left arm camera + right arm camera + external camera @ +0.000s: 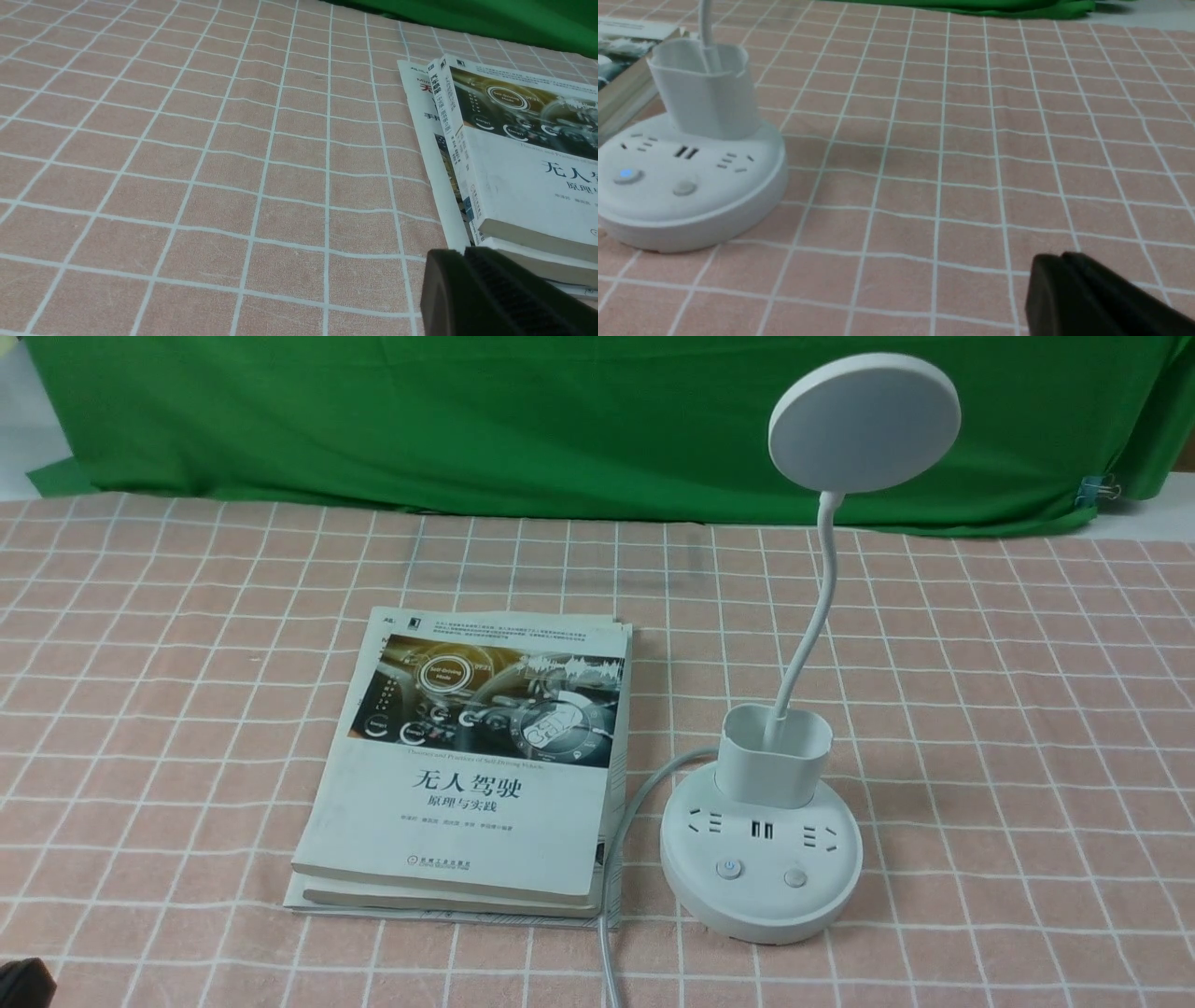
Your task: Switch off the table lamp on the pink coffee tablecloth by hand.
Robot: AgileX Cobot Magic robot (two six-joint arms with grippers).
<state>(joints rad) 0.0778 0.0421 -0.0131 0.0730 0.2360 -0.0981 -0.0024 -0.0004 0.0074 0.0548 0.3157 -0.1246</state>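
Table lamp [761,831] near the pink coffee tablecloth [1008,728] front edge looked unlit, task seemingly done; right gripper [1059,266] clenched empty, left gripper [460,261] likewise.

Plain green cloth backdrop [467,420] draped behind, pale surface [1148,523] at its foot, even light

White table lamp [761,840] upright on pink coffee tablecloth [1008,709]
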